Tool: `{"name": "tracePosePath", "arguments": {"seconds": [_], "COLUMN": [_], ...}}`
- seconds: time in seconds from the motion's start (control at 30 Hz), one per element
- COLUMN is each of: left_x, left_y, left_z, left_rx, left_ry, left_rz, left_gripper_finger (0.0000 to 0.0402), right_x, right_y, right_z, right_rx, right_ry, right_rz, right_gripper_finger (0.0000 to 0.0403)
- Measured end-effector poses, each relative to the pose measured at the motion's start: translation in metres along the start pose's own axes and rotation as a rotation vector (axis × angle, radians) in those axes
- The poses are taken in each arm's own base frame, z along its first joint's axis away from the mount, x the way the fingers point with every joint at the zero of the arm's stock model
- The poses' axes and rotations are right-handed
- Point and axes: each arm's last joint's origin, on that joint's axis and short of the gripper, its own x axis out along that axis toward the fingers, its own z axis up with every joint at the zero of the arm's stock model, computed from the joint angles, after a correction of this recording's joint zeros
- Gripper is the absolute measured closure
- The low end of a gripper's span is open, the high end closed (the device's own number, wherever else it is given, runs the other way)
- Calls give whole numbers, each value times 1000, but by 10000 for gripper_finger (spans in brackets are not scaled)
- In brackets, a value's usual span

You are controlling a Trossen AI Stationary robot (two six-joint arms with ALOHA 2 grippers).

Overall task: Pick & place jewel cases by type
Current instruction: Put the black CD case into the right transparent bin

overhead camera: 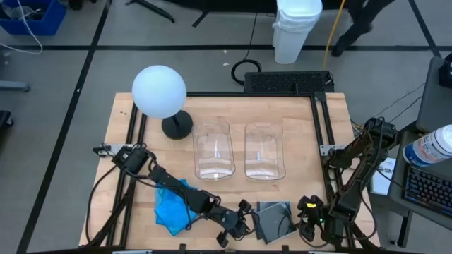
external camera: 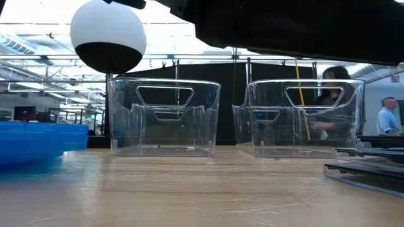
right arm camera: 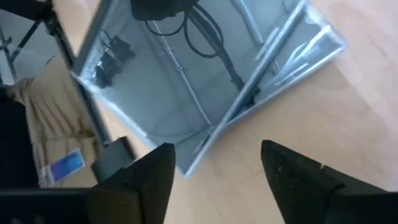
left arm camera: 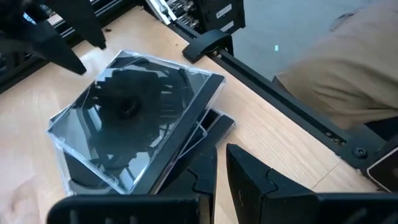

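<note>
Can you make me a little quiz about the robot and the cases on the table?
1. True or false: both clear bins already hold cases.
2. Which pile lies nearer the left hand's arm? A) blue cases B) dark cases
3. Fill in: the right hand hangs with fingers ____ over the dark cases.

Key
1. False, both are empty.
2. A
3. open

Two clear bins (overhead camera: 239, 151) stood mid-table with a narrow gap between, lamp (overhead camera: 161, 95) behind left, bare wood (overhead camera: 311, 134) at right.
</note>
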Motion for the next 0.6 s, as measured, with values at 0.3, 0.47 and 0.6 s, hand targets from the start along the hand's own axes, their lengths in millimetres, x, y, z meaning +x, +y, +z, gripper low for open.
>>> {"name": "tracePosePath", "arguments": {"seconds": [0.3, 0.47, 0.6], "left_x": [3, 7, 13], "left_y": [8, 9, 7], "left_z": [-4, -6, -11], "left_rx": [-22, -51, -50], "left_ry": [-13, -31, -42], "left_rz": [6, -12, -21], "left_gripper_finger": [357, 357, 357], "right_x": [2, 2, 2], "right_y": [-4, -6, -7], "right_z": [0, 0, 0], "right_rx": [-12, -27, -36], "right_ry": [0, -1, -2], "right_rz": [-12, -25, -35], "right_gripper_finger": [158, 159, 158]}}
